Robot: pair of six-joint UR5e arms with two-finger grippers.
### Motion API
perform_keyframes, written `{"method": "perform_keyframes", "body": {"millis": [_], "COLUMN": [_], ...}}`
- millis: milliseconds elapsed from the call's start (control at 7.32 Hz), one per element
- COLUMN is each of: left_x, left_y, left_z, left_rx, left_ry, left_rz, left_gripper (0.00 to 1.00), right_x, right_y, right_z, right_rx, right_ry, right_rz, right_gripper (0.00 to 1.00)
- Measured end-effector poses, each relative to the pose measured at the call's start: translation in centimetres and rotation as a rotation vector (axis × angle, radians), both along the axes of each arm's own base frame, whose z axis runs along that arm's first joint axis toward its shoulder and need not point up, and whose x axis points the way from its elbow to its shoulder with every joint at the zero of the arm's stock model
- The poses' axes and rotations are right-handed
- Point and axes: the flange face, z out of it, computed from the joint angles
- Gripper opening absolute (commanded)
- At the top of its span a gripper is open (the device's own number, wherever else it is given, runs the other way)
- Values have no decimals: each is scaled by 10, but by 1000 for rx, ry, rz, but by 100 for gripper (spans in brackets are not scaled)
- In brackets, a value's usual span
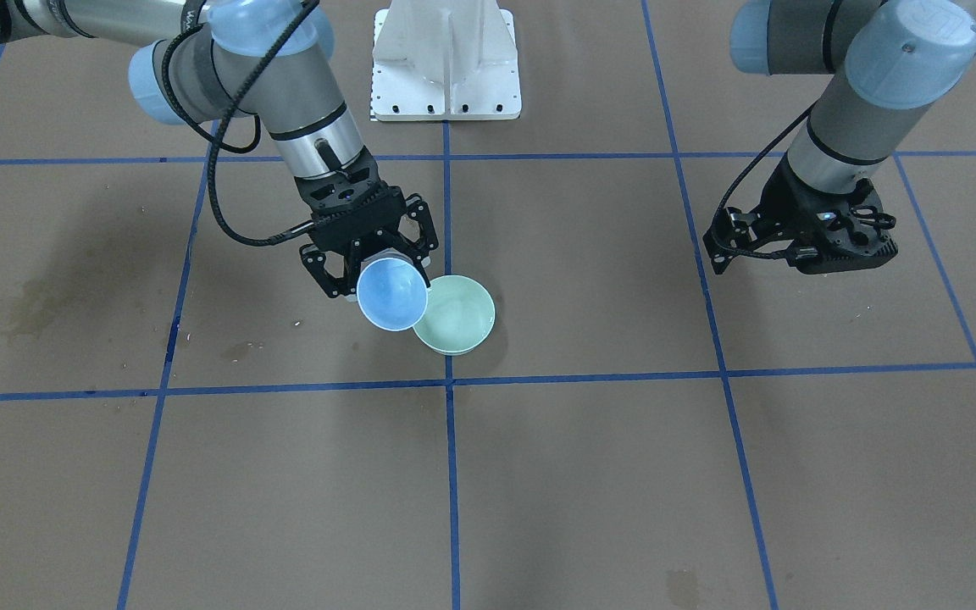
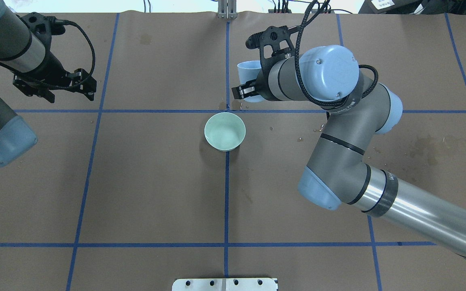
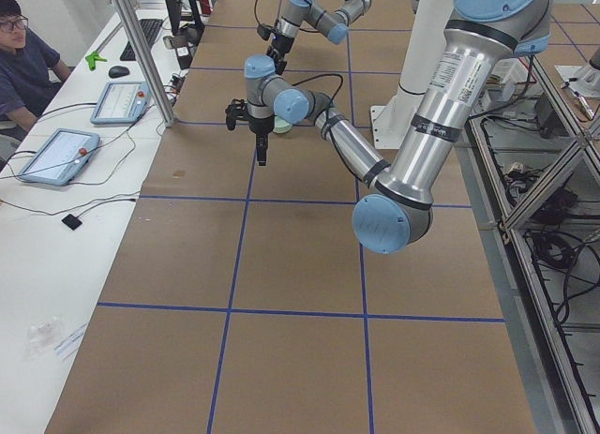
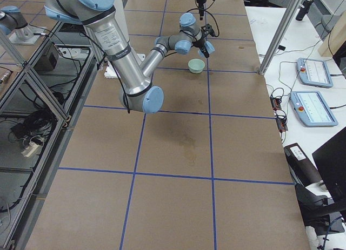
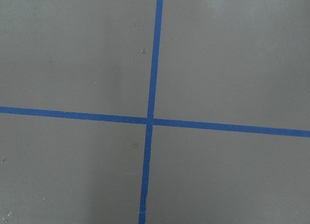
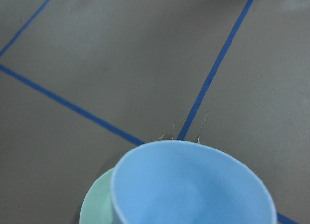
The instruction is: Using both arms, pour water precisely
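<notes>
The right gripper clamps a light-blue cup by its sides, tipped so its mouth faces the front camera. From that camera the cup's rim overlaps the edge of a pale-green bowl on the side of the gripper away from the robot. The overhead view instead puts the bowl clear of the cup and on the gripper's robot side. The right-end view settles it: the bowl stands on the brown surface below the raised gripper. The right wrist camera looks into the cup, with a crescent of the bowl showing beneath it. The water cannot be made out in the cup or the bowl in any view.

The left gripper hangs above the surface with its fingers pointing down, well apart from the bowl. It is open. Its wrist camera shows only a blue tape crossing directly beneath it.

Only the left-end view shows a person in glasses at a side bench. Lettering on the arm bands is too small to read.
</notes>
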Motion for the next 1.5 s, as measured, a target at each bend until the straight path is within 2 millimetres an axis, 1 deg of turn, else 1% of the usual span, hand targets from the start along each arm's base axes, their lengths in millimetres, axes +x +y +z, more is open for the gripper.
{"method": "perform_keyframes", "body": {"millis": [137, 273, 410, 546, 820, 956, 1093, 1230, 1366, 1503], "left_x": [1, 1, 1, 0, -1, -1, -1, -2, -2, -1], "left_y": [0, 0, 0, 1, 2, 3, 3, 4, 4, 4], "left_z": [-1, -1, -2, -5, -8, -9, -9, -10, -11, -11], "left_rx": [-1, -1, -2, -3, -7, -7, -6, -5, -6, -8], "left_ry": [0, 1, 3, 6, 12, 13, 14, 15, 16, 16], "left_rz": [0, -1, -4, -8, -18, -20, -21, -22, -24, -26], "left_gripper": [100, 100, 100, 100, 100, 100, 100, 100, 100, 100], "right_x": [23, 49, 76, 102, 145, 161, 171, 169, 158, 142], "right_y": [0, 3, 7, 12, 25, 32, 38, 45, 52, 60], "right_z": [15, 43, 79, 121, 197, 231, 260, 288, 312, 332], "right_rx": [-22, -48, -73, -106, -138, -144, -141, -124, -100, -81], "right_ry": [-13, 4, 38, 63, 115, 134, 152, 179, 204, 217], "right_rz": [145, 290, 439, 585, 812, 905, 977, 1023, 1049, 1058], "right_gripper": [0, 0, 0, 0, 0, 0, 0, 0, 0, 0]}}
